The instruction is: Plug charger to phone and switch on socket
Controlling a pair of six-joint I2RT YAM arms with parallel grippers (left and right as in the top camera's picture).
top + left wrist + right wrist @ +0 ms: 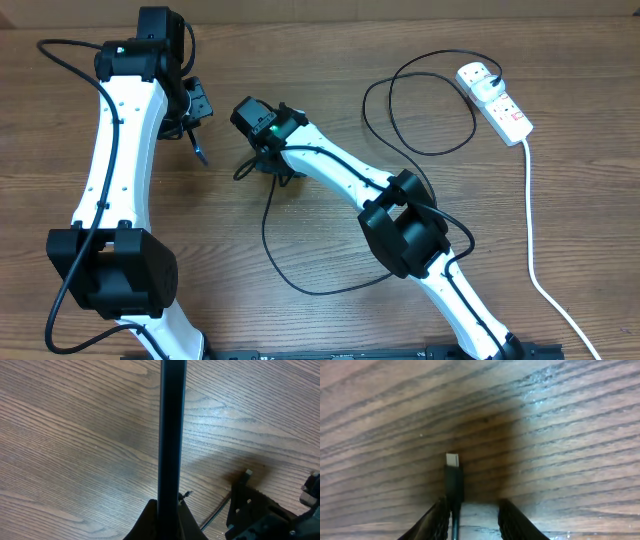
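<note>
My left gripper [195,118] [167,512] is shut on the phone [172,435], which shows edge-on as a slim dark bar; in the overhead view it is a thin dark strip [201,150] below the jaws. Its screen is hidden. My right gripper [252,165] [470,510] is open, low over the table, just right of the phone. The charger's small plug tip [452,460] lies on the wood against the inside of its left finger and also shows in the left wrist view [187,494]. The black cable [300,285] loops across the table to the white socket [495,100] at the far right.
The charger's white adapter [497,74] sits in the socket's far outlet. A thick white cord [532,230] runs from the socket down the right side to the front edge. The cable forms a large loop [430,100] left of the socket. My right arm [400,225] crosses the middle.
</note>
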